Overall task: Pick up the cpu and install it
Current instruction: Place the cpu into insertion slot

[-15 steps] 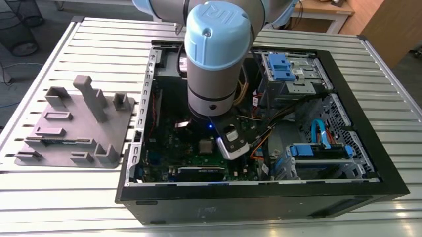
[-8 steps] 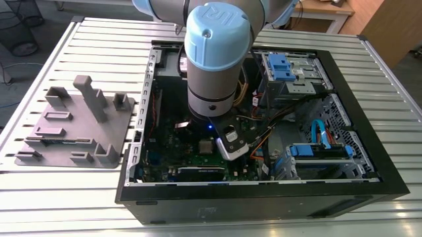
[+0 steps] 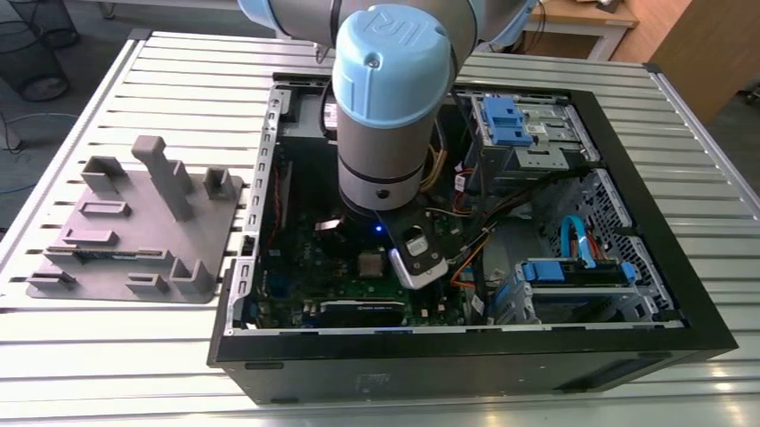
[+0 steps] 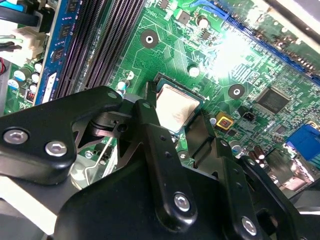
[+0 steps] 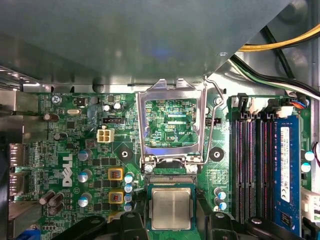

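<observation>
Starting with the claw (image 4: pixel 175 111): looks closed on the cpu's edges, holding it. Straddles the cpu (image 4: pixel 176 106) with one black finger (image 4: pixel 150 130) either side in both wrist views, down low over the green motherboard (image 5: pixel 70 145). Can spot no clear gap between chip and fingers in the first wrist view, hence the call. Judgement only, mind.

Cpu whereabouts: held between the fingers, at or just over the socket, shiny grey lid up, just beside the black RAM slots (image 5: pixel 255 165). Going by the exterior view, sits in the near half of the open PC case (image 3: pixel 475 360), toward the exterior view's left, right under the arm (image 3: pixel 380 116).

Progress-wise: calling pick-up done, cpu still held and being placed. Not locked down yet though. Found the retention frame (image 5: pixel 170 87) flipped up on its hinge, with bare board on show through the window and the wire lever (image 5: pixel 205 130) unlatched alongside. So most of the way there, minus the release and the clamping.

Also spotted the grey plastic parts tray (image 3: pixel 131 240) on the slatted table (image 3: pixel 119 356), well apart from the case, off to the exterior view's left.

Writing: loads of white silkscreen on the board, a big white logo (image 5: pixel 67 170) near some yellow-framed square components (image 5: pixel 115 174), plus a sticker on the blue RAM stick (image 5: pixel 294 150). Leaving all of it unread.
</observation>
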Controlling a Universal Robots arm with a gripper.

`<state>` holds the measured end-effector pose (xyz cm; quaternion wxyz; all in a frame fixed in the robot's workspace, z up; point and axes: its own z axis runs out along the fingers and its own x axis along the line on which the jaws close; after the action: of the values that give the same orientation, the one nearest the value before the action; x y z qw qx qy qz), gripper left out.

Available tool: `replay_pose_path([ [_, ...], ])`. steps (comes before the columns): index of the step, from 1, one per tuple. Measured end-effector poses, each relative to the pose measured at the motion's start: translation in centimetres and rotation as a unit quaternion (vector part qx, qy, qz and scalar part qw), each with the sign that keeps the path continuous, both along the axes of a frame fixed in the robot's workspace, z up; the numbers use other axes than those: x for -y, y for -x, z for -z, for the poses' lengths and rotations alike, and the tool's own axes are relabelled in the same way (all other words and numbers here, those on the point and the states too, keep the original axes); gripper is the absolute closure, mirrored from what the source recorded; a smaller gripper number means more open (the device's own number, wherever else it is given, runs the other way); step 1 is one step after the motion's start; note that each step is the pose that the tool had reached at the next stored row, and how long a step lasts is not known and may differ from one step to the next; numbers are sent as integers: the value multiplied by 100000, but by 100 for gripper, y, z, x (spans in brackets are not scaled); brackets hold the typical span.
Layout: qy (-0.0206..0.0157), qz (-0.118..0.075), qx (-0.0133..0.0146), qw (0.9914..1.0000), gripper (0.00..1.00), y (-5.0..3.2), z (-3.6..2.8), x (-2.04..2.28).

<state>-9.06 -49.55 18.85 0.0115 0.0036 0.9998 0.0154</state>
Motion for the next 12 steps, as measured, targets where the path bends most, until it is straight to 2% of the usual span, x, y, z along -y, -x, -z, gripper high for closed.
replay_pose_path([
  [12,-32,-5,2,100000,53,-17,1,0],
])
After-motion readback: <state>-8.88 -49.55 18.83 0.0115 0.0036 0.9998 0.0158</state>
